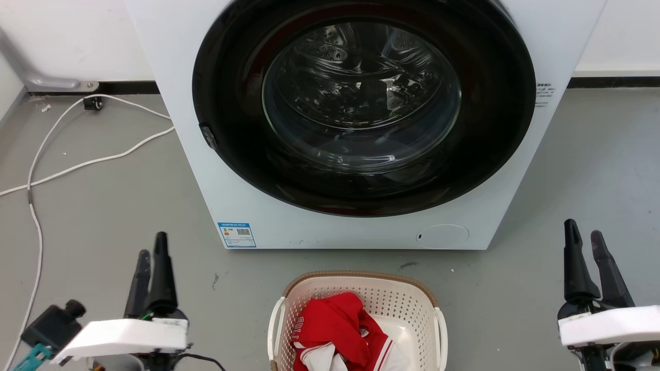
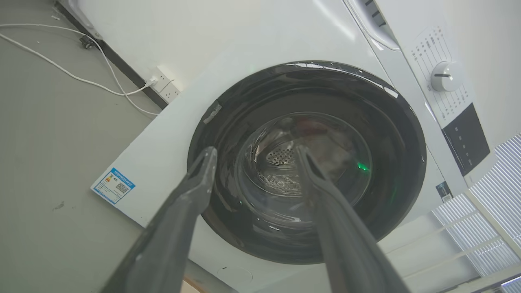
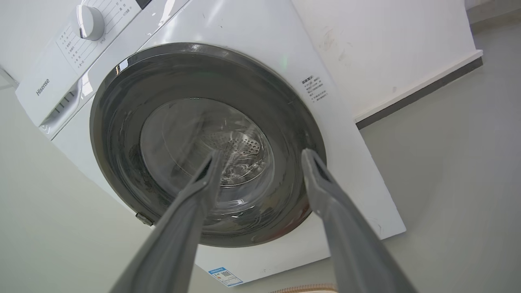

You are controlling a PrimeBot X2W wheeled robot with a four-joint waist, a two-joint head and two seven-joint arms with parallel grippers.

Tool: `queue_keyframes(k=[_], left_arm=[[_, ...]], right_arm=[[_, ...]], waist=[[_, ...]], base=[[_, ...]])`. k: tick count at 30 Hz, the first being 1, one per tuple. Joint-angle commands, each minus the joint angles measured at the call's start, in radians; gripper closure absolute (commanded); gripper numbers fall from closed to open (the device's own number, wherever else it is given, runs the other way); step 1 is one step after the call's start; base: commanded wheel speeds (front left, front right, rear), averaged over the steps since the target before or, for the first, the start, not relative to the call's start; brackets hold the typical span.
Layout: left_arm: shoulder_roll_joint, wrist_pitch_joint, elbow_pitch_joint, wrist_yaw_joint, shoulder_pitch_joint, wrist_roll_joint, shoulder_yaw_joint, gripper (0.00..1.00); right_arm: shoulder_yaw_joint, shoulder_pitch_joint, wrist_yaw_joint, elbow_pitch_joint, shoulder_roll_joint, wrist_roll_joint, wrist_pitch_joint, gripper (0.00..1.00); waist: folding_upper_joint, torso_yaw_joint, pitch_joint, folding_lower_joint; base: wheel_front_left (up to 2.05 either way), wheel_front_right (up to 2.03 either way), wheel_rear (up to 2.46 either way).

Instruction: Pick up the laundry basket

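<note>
The laundry basket sits on the grey floor at the bottom centre of the head view, cream with perforated walls, a brown rim and white side handles. Red and white clothing lies inside it. A sliver of its brown rim shows at the bottom of the right wrist view. My left gripper hovers to the basket's left, my right gripper to its right, both well apart from it. Both are open and empty, fingers pointing toward the washing machine.
A white front-loading washing machine with a shut dark round door stands just behind the basket. White cables trail across the floor at the left, running to a wall socket. Bare floor lies on either side of the basket.
</note>
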Motion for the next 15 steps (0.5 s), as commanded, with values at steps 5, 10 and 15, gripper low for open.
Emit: queue_keyframes(k=[5,10,15], left_arm=[[0.003,-0.025,-0.061,0.001,0.014,0.214,-0.088,0.00],[0.003,-0.039,-0.083,0.046,0.019,0.369,-0.151,0.00],[0.015,-0.051,-0.090,0.085,0.026,0.445,-0.191,0.00]], right_arm=[[0.031,0.009,0.000,-0.041,-0.003,-0.131,-0.024,0.00],[0.042,0.018,0.000,-0.049,-0.003,-0.203,-0.039,0.00],[0.045,0.025,0.000,-0.056,-0.003,-0.257,-0.049,0.00]], waist=[[0.0000,0.000,0.001,0.0000],[0.0000,-0.001,0.002,0.0000],[0.0000,-0.001,0.003,0.0000]], base=[[0.00,0.00,0.00],[0.00,0.00,0.00],[0.00,0.00,0.00]])
